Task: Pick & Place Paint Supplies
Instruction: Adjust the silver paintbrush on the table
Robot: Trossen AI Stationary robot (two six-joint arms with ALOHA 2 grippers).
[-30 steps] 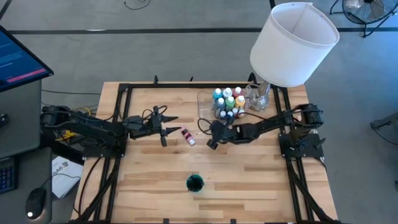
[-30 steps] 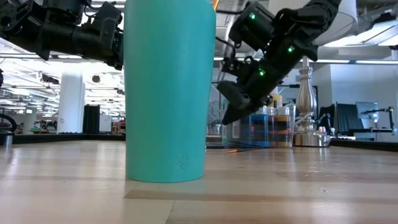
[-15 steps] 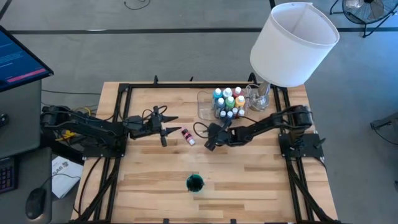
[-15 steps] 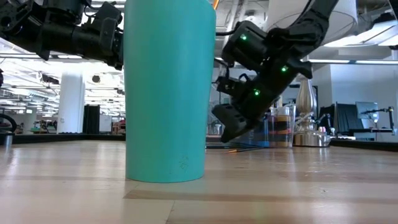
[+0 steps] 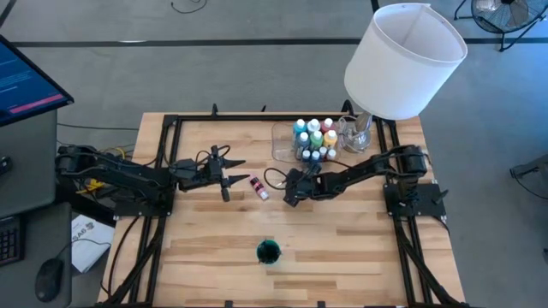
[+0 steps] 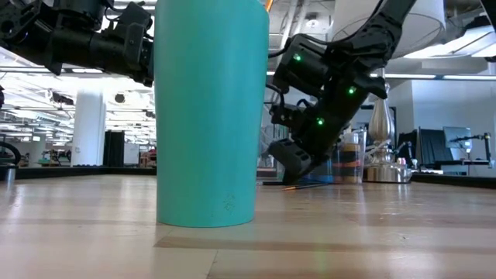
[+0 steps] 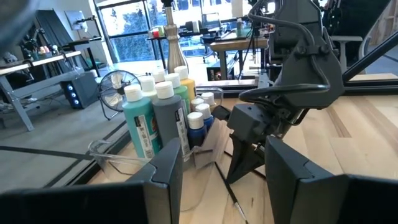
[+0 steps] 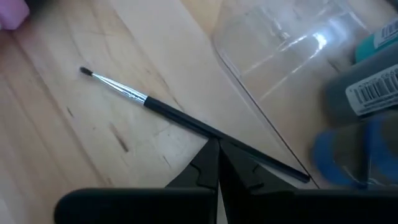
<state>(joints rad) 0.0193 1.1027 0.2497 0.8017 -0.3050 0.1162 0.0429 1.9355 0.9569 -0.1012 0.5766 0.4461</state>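
Observation:
A thin dark-handled brush point(image 8: 155, 107) lies flat on the wooden table beside the clear tray point(image 8: 280, 56). Its bristle tip points toward a pink bottle point(image 5: 259, 187) that lies on its side. My right gripper point(image 8: 214, 152) is shut and slants down, its tips right at the brush's handle. It also shows in the high view point(image 5: 290, 198). Several white-capped paint bottles point(image 5: 314, 139) stand upright in the tray. My left gripper point(image 5: 227, 176) hovers open and level left of the pink bottle, with nothing between its fingers. My right gripper's shut fingertips point(image 8: 211, 149) come slanting down from the table's right side. They stand over the handle point(image 8: 196, 126) about two thirds of the way back from the bristles. Whether they touch it, I cannot tell. The brush lies flat on the table.
A teal cup point(image 5: 268, 251) stands near the table's front edge. A lamp with a big white shade point(image 5: 404, 60) stands at the far right, its base next to the tray. A black frame runs along the table's edges point(image 5: 167, 162).
My right gripper has sunk toward the table and tipped further downward, coming close over the brush. It has stayed shut. The brush, the bottles and my left gripper have kept their places.

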